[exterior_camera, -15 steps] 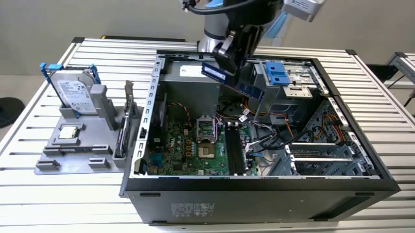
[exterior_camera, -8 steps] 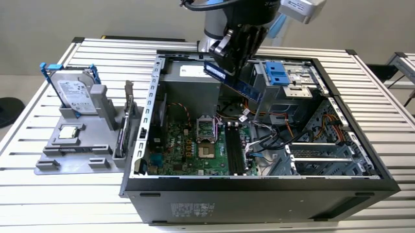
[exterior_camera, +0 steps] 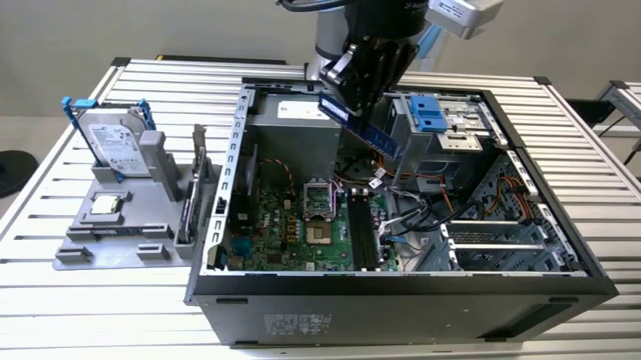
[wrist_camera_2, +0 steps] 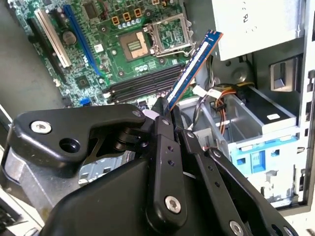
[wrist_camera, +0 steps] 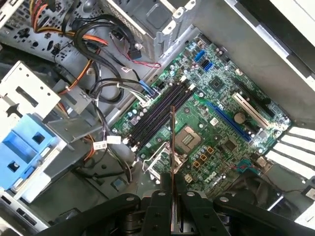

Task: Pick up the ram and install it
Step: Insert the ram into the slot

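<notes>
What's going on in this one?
The robot's gripper is shut on the ram and holds it tilted in the air above the open computer case. The stick is not yet seated, and the black memory slots on the motherboard below look empty. A hard drive stands in a grey holder at the exterior view's left.

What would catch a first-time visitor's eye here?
The black tool hangs over an open computer case, shut on the ram, which tilts above the green motherboard. On the exterior view's left, a silver hard drive stands upright in a grey holder beside the case.
</notes>
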